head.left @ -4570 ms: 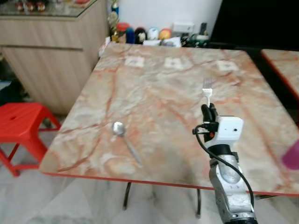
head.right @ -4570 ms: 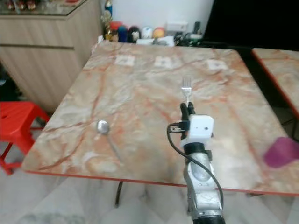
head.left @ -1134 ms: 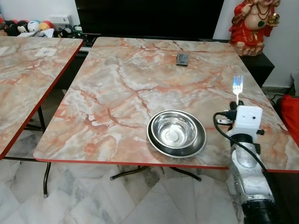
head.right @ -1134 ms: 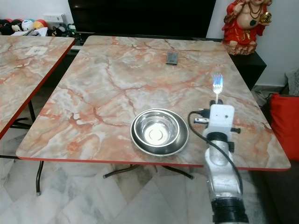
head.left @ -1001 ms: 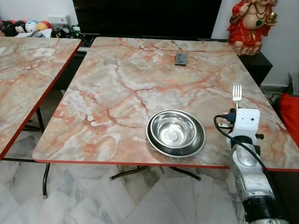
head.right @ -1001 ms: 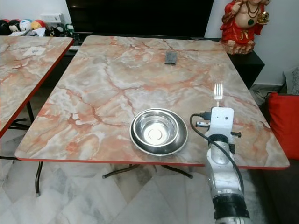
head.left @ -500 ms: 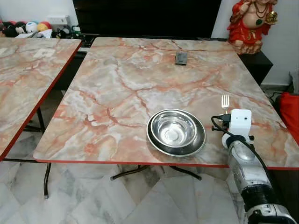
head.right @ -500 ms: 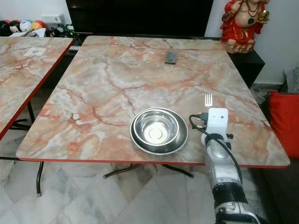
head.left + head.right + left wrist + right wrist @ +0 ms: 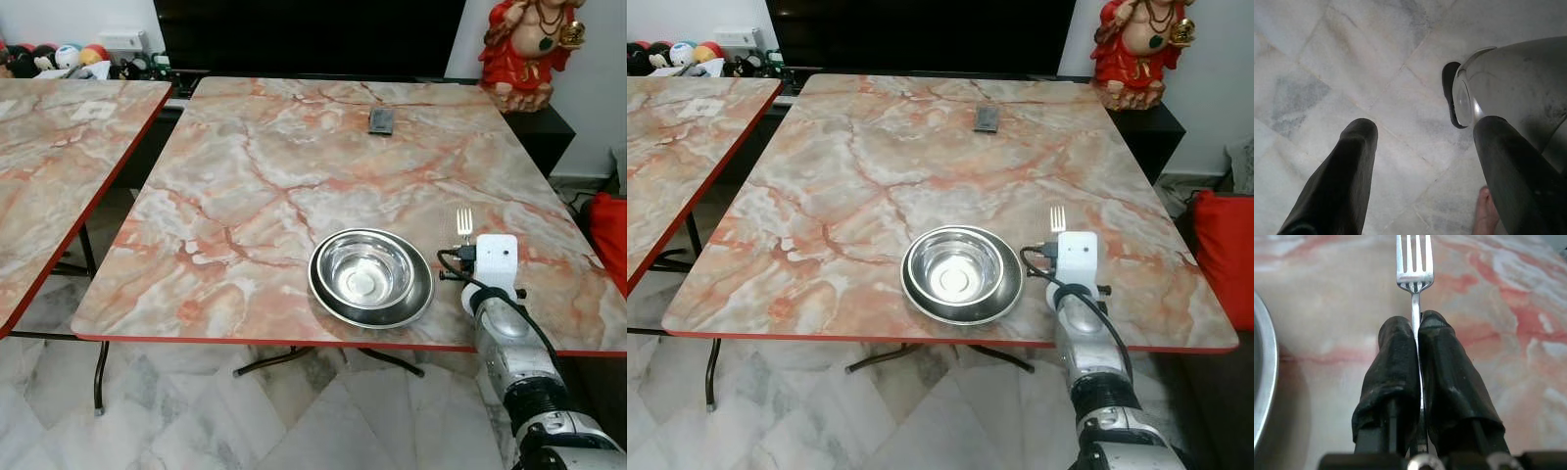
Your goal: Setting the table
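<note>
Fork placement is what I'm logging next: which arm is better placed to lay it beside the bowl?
The right. Its gripper already pinches the fork just right of the bowl, low over the table. The left gripper hangs open over the floor.

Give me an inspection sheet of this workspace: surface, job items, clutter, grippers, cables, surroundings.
Surface: marble-look table with a red edge; second similar table to the robot's left.
Job's things: steel bowl near the front edge; fork held tines forward just to the bowl's right, over the tabletop.
Clutter: small dark remote-like object toward the far side.
Grippers: right gripper, jaws shut on the fork's handle; left gripper hangs over the tiled floor, jaws open.
Cables: black cable looping at the right wrist beside the bowl.
Surroundings: red figurine at far right, red cushion, a person's toe on the floor.
</note>
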Controlling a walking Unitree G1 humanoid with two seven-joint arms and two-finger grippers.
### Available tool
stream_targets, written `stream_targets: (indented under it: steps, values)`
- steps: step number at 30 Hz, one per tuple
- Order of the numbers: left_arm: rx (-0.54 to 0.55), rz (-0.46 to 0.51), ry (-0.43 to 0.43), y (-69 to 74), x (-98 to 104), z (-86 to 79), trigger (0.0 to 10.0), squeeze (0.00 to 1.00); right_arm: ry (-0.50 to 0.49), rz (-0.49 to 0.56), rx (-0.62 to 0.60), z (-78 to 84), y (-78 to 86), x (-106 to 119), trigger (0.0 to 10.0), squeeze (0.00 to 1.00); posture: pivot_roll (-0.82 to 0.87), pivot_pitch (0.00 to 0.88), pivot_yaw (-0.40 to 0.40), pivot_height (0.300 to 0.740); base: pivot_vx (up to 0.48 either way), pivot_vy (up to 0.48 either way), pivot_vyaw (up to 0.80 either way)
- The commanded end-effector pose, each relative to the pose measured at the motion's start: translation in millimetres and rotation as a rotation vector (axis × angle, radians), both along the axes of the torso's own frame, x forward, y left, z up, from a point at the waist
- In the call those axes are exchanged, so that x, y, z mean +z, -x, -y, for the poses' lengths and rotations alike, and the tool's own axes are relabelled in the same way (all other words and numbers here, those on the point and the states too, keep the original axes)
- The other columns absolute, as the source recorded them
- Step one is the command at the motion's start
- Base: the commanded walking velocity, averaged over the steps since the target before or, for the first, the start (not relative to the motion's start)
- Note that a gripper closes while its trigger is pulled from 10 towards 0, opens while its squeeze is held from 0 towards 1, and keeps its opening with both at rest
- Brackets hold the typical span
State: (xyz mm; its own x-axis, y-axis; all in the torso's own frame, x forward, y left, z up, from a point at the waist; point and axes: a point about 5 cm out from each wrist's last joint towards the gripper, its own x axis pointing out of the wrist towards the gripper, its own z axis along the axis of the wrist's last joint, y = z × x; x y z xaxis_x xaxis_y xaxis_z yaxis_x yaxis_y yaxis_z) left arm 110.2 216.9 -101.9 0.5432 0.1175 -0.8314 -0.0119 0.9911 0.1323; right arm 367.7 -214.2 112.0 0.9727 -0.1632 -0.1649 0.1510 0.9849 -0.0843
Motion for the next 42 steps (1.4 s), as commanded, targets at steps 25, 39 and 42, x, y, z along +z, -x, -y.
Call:
stream_targets:
  steps: [25,39,42]
  values:
    - [-0.001,-0.044,-0.014,11.7,-3,-3.3,10.0,0.00,-0.046,0.017,0.052,-13.2,-4.5,-4,10.0,0.00,0.06,0.145,-0.005,0.740,0.000,0.000,0.00]
    - [-0.002,-0.045,-0.019,12.5,-3,-4.5,10.0,0.00,-0.051,0.002,0.058,-16.3,-2.7,-9,10.0,0.00,0.07,0.148,-0.002,0.740,0.000,0.000,0.00]
    - [-0.002,-0.046,-0.019,12.5,-3,-4.5,10.0,0.00,-0.053,-0.003,0.054,-15.8,-2.0,-11,10.0,0.00,0.07,0.148,-0.002,0.740,0.000,0.000,0.00]
